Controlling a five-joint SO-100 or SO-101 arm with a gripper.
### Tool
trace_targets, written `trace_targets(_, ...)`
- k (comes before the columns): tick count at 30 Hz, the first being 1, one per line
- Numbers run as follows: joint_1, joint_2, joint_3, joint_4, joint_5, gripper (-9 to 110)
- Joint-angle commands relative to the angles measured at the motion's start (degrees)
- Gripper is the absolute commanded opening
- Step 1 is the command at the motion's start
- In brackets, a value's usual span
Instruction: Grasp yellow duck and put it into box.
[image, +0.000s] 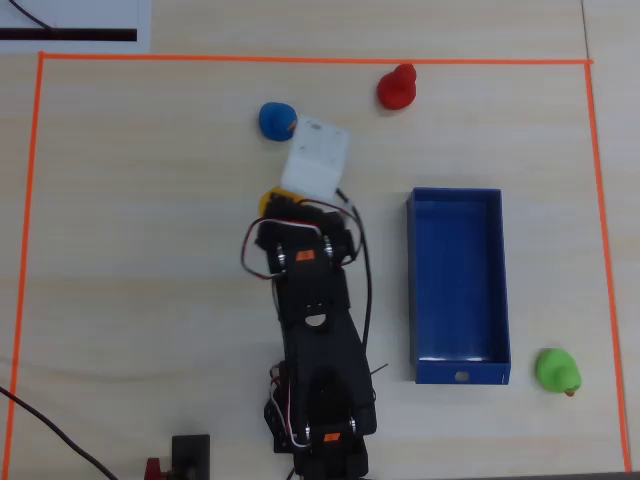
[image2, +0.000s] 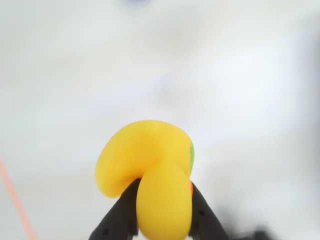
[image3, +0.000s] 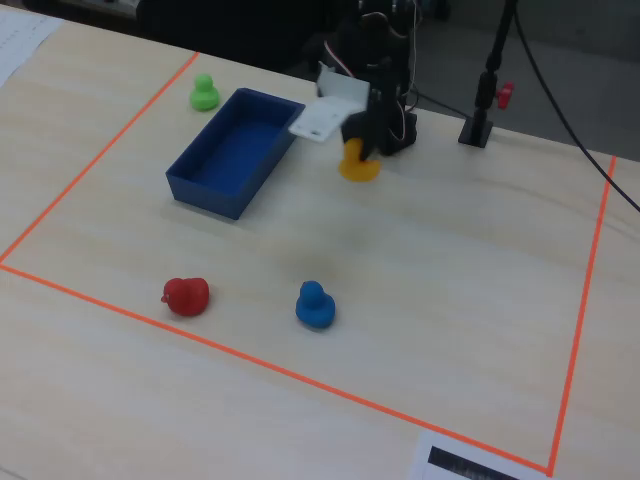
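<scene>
The yellow duck fills the lower middle of the wrist view, pinched between my two black fingers. My gripper is shut on it and holds it in the air above the table. In the fixed view the yellow duck hangs below my gripper, to the right of the box. From overhead only a yellow edge of the duck shows under the white wrist part. The dark blue box lies to the right of my arm in the overhead view and nothing lies in it.
A blue duck and a red duck stand near the far tape line. A green duck sits by the box's near right corner. Orange tape frames the table area. A black stand is beside my arm.
</scene>
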Motion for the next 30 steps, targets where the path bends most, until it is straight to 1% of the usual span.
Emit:
trace_targets(1, 19.34, 1.93, 0.35, -8.61, -9.32, 0)
trace_targets(7, 36.56, -2.99, 5.01, -25.58, -18.28, 0)
trace_targets(12, 44.56, -5.45, 7.91, -33.75, -23.55, 0)
trace_targets(17, 48.25, -6.42, 9.93, -35.6, -27.95, 0)
trace_targets(23, 50.01, -6.59, 12.66, -31.64, -33.4, 0)
trace_targets(30, 50.19, -10.02, 15.29, -32.61, -35.24, 0)
